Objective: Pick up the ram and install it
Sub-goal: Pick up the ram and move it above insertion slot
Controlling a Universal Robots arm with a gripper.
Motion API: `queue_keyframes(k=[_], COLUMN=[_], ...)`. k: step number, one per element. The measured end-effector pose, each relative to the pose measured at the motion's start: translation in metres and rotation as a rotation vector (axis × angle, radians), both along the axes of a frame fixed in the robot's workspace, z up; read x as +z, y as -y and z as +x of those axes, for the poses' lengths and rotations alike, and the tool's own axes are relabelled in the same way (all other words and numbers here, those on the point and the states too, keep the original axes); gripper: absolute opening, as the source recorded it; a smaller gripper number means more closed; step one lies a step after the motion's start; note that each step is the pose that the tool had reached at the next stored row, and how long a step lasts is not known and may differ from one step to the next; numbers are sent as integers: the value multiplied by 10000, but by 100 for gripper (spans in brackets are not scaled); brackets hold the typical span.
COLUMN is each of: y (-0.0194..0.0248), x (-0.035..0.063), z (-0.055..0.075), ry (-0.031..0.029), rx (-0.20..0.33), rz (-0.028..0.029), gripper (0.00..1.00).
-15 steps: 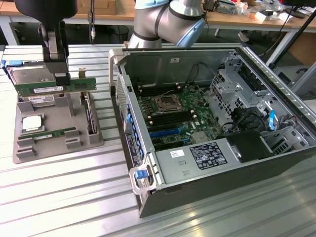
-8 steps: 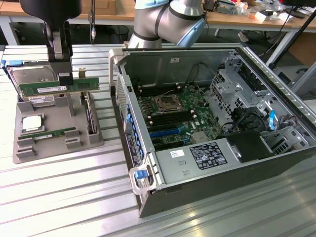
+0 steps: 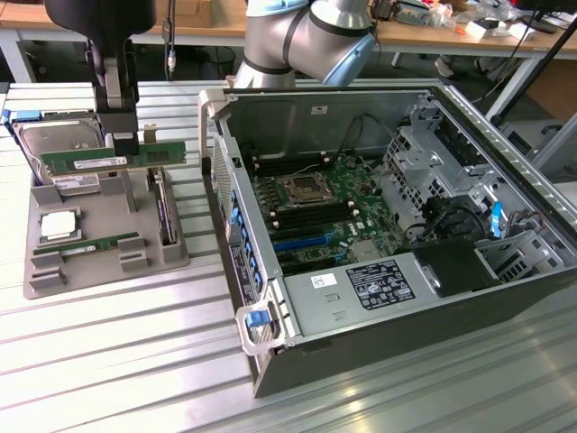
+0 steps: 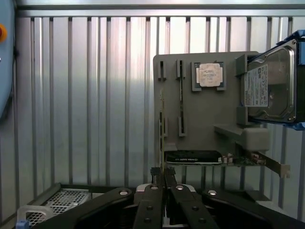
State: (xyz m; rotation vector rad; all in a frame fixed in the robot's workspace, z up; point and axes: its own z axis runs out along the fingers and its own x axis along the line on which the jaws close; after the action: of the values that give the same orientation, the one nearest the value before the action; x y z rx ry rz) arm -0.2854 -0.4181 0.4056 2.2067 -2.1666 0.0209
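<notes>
**Tool [image 4: 164,180] pinches the ram [image 3: 99,161] level**

The ram hangs just under the tool, pinched between jaws pressed together, its length sticking out both sides. Grey tray [image 3: 108,263] lies below; open computer case [image 3: 270,122] stands aside, toward the exterior view's right.

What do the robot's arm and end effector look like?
The arm has round silver-grey tubes and a light blue joint cap. A thin black cable hangs beside the end effector, which is black with a grey block, flat black fingers and small silver screws.
</notes>
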Motion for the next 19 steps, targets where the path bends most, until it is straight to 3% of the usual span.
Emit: queue_keyframes(k=[19], y=[0], x=[0], z=[145], ry=[-1], rx=[0], rz=[-1], gripper=[12])
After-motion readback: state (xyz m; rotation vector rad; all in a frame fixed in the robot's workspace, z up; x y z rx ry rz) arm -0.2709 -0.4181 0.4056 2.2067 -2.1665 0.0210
